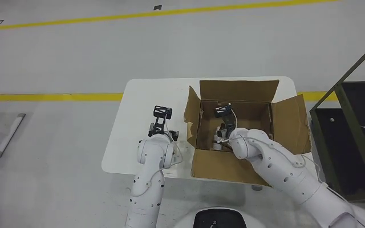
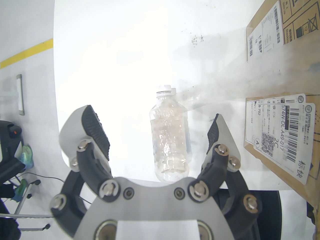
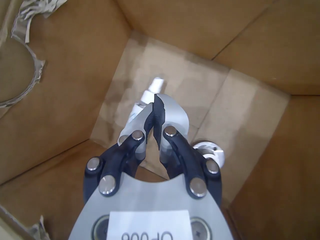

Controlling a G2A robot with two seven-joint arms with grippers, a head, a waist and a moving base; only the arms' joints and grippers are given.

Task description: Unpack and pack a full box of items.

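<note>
Two grippers: you see one over the bench (image 1: 148, 94), one inside the box (image 1: 234, 90).
Left gripper (image 2: 153, 114): fingers wide apart, clear of the bottle.
Clear bottle (image 2: 168, 138): on the bench between those fingers, near the box.
Right gripper (image 3: 154, 103): fingers pressed together, holding nothing.
White spray bottle (image 3: 153, 89): on the box floor, just beyond the right gripper's tips.

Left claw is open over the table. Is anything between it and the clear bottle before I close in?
Nothing visible stands in the way. The clear bottle is on the white table, in line with the gap of the open left claw. The cardboard box lies off to one side, apart from the bottle.
</note>
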